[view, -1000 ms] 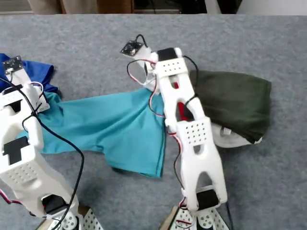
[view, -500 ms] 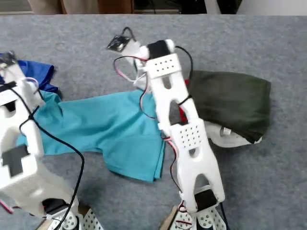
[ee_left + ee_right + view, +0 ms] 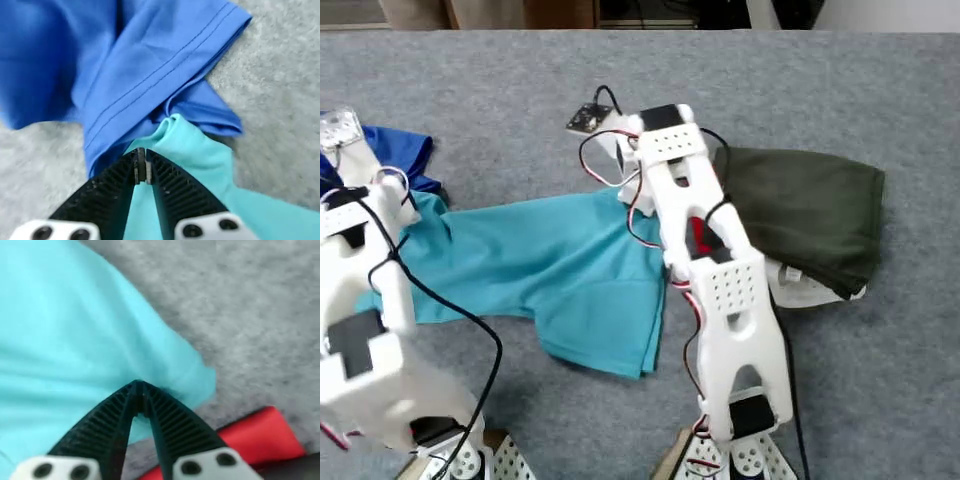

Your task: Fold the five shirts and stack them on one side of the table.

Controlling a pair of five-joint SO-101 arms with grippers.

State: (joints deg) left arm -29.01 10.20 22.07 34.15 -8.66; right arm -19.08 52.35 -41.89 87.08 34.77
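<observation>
- The teal shirt (image 3: 550,270) lies spread on the grey table (image 3: 820,90) between the 2 arms.
- A dark green shirt (image 3: 810,215) sits folded beside its right end.
- A blue shirt (image 3: 395,155) lies bunched at its left end.
- The left gripper (image 3: 141,170) and the right gripper (image 3: 138,397) each pinch tight on a teal edge.

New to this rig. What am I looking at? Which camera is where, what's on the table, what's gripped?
Two white robot arms sit at a grey table. One picture looks down from a fixed camera; the other two come from each arm's wrist, looking along its gripper. A teal shirt lies spread between the arms: the left gripper is shut on one end, beside a blue shirt, the right gripper on the opposite edge. A dark green shirt lies nearby, with red cloth and white cloth at its edges.
</observation>
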